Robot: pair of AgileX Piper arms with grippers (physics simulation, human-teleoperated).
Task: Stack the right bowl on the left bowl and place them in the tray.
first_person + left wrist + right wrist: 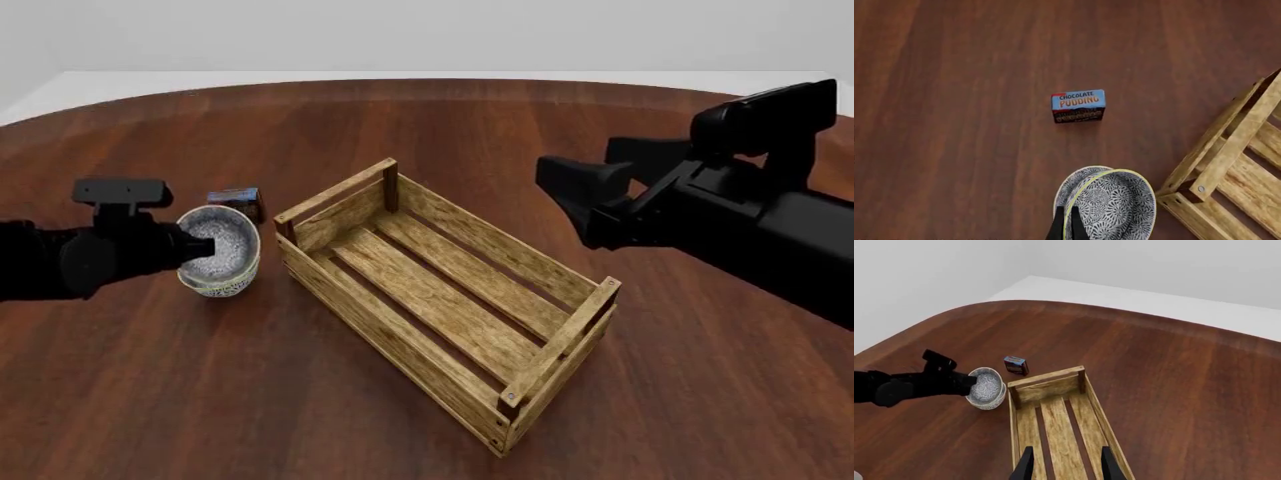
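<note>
**Upper bowl tilted in the left claw, tray just alongside**

Nearest the front camera, the tray (447, 310) runs from lower right toward the frame's centre and holds nothing. Right gripper (1065, 464) hangs high at the frame's right, fingers spread apart and holding nothing. Left of the tray, the left gripper (1067, 231) is pinched on the rim of the upper bowl (220, 250), which is tipped over the lower one. That thin rim hold is the risk, I judge: the upper bowl could slip, or clip the tray's near end rail going over. Just behind the bowls, a small box (1078, 106) reads "CHOCOLATE PUDDING".
</note>
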